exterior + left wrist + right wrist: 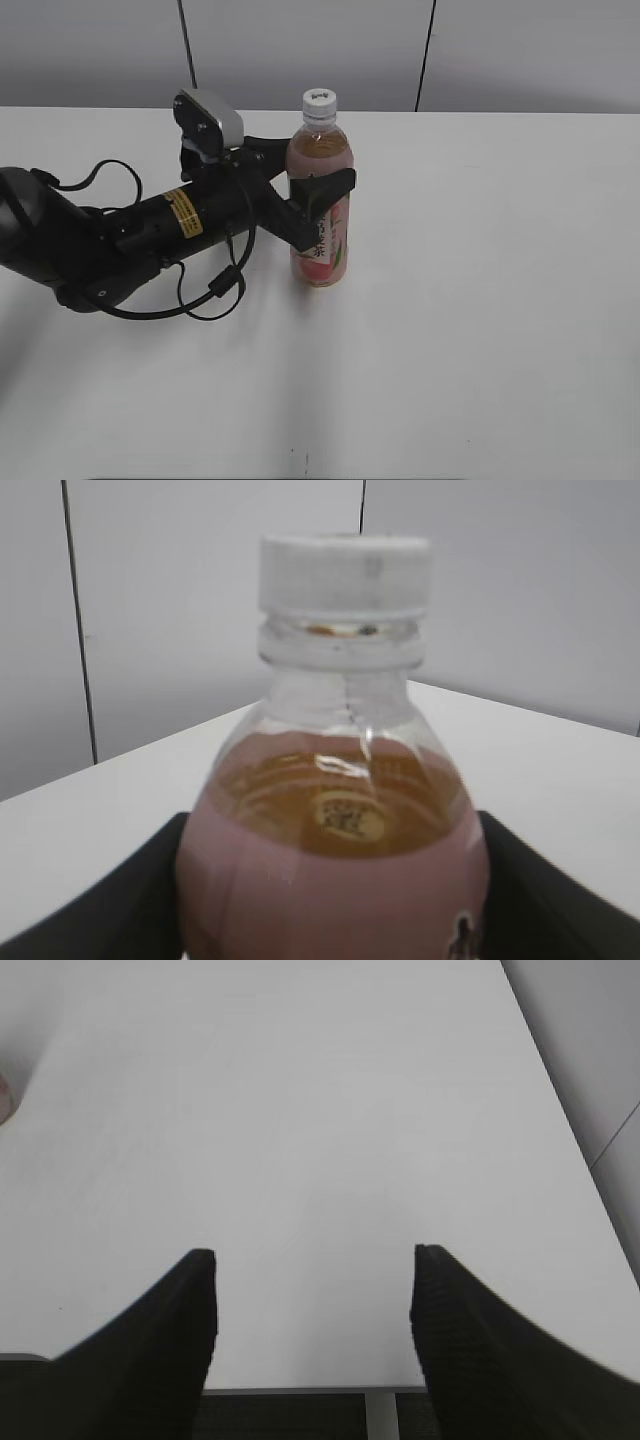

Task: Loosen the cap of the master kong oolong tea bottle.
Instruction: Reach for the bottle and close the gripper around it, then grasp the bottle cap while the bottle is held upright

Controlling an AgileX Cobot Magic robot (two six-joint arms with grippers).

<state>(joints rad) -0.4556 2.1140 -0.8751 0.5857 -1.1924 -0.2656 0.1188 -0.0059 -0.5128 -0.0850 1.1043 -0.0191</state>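
The master kong oolong tea bottle [320,215] stands upright on the white table [480,300], amber tea showing above its pink label. Its white cap [319,100] sits on the neck with nothing touching it. My left gripper [320,172] reaches in from the left and clasps the bottle at label height. In the left wrist view the bottle [335,880] fills the space between the black fingers [100,910], which press against both its sides, and the cap [345,572] is above them. My right gripper [312,1252] is open over bare table, with nothing between its fingers.
The left arm's black body and cables [150,240] lie across the table's left side. A grey panelled wall [400,50] runs behind the table. The right wrist view shows the table's near edge [300,1390] just below the fingers.
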